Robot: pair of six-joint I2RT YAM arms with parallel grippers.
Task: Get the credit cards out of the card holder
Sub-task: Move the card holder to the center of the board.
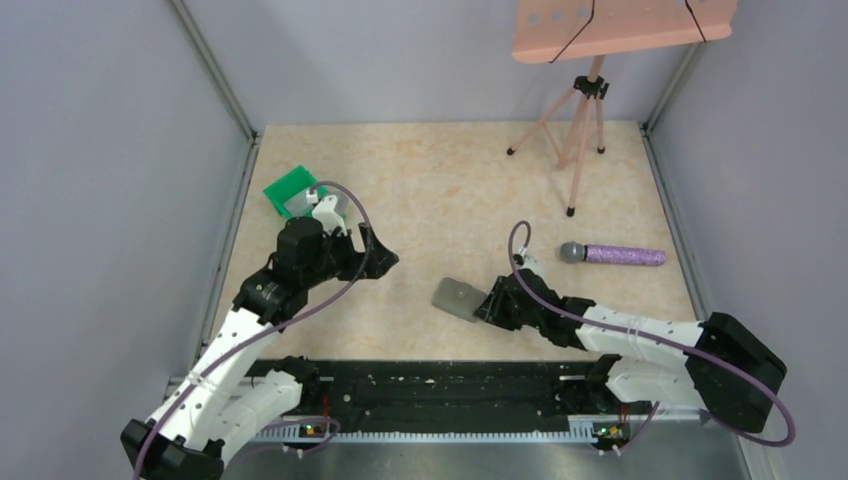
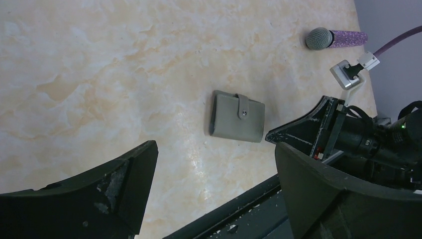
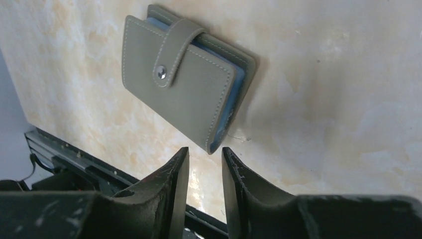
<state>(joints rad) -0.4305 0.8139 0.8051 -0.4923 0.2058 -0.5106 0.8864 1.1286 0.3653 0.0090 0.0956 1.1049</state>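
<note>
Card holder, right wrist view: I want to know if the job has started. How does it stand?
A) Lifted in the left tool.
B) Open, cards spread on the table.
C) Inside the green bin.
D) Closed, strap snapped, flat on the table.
D: the card holder lies flat on the table, folded shut, with its strap snapped over the front and no cards out.

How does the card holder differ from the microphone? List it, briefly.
The card holder is flat, plain grey, strapped shut; the microphone is a round stick, glittery purple with a grey mesh head. The card holder lies just off the right gripper; the microphone lies well away from it. Both rest on the table.
</note>
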